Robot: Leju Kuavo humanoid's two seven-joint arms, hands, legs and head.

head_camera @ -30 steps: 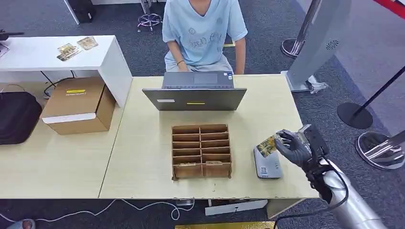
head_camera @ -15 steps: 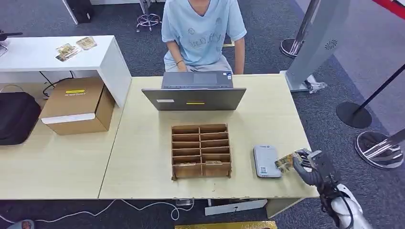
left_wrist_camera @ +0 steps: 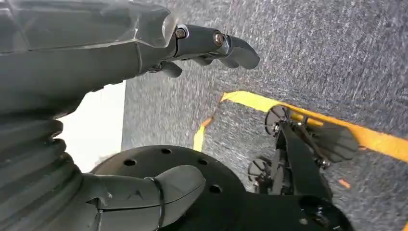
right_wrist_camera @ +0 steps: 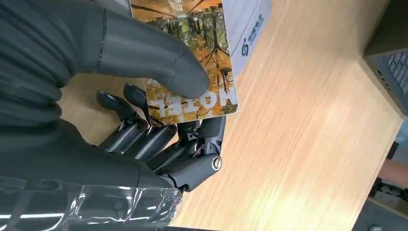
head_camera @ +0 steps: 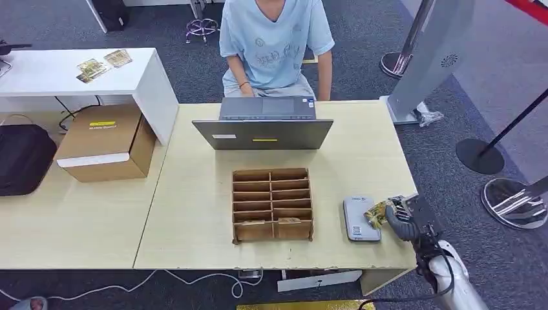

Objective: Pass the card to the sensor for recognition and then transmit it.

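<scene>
- Card [right_wrist_camera: 195, 62]: glossy, autumn-tree photo in orange/yellow, white block lettering "HOTEL" along 1 short end, small print at the other end.
- Right hand [head_camera: 402, 218] pinches the card – thick thumb pressed on the printed face, darker fingers [right_wrist_camera: 144, 137] curled behind it. Seen from the head cam, the card [head_camera: 375, 214] sits at the right edge of the sensor [head_camera: 360, 218], tilted, overlapping that edge; can't tell if it touches.
- Sensor: flat grey-white pad w/ rounded corners, QR-type sticker near its front, blue logo on the casing; lies on the light wood table [head_camera: 194, 213], just right of the organiser.
- Left hand [left_wrist_camera: 144, 96]: hangs over grey carpet, fingers apart, nothing in it.
- Cardboard organiser [head_camera: 273, 205]: 2 columns of slots, mid-table. The 2 front slots each have a small card-like item inside; the other slots look bare.
- Brown carton [head_camera: 106, 143] w/ yellow label, flaps closed, on the adjoining table at left; contents hidden.
- Laptop [head_camera: 265, 124] open at the far side, person in a light blue shirt [head_camera: 274, 42] seated behind it.
- More cards [head_camera: 103, 63] on the white desk, far left.
</scene>
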